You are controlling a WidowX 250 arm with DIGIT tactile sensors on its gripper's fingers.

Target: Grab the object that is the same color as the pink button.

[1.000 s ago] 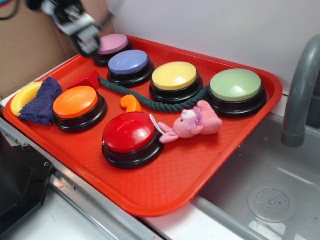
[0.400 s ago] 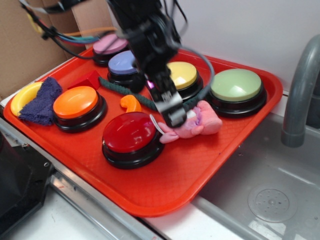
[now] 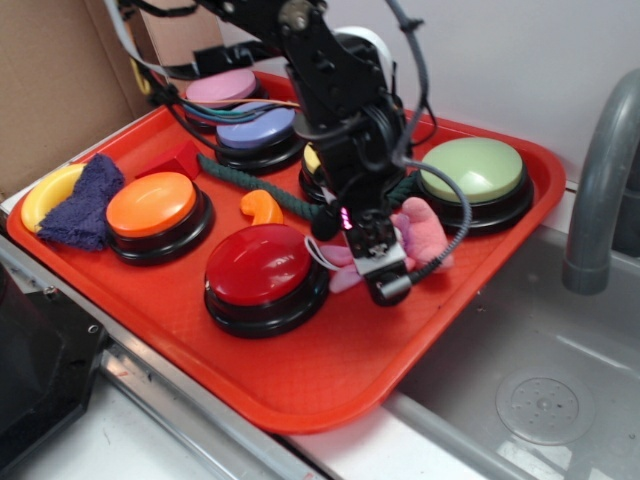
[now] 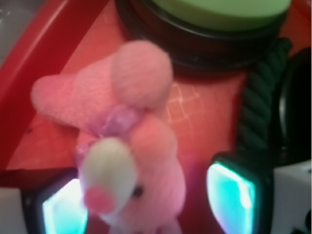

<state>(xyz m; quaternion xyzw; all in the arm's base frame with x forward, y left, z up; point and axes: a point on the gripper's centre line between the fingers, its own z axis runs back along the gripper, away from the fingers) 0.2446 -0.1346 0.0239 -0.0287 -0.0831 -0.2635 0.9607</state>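
Since the earlier frame we note the hand (image 3: 372, 262) has travelled from beside the pink button (image 3: 222, 88) down onto the pink bunny (image 4: 127, 161), which lies on the red tray (image 3: 330, 370) just right of the red button (image 3: 258, 264), near the green button (image 3: 472, 170). Wrist view: jaws spread, one pad (image 4: 229, 199) on each side of the bunny's head, not yet closed. Bunny's long axis runs across the gap, body trailing away toward the green button, so we judge closing here should pinch the head.

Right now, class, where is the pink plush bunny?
In the exterior view, the pink plush bunny lies on the red tray, between the red button and the green button, under the gripper.
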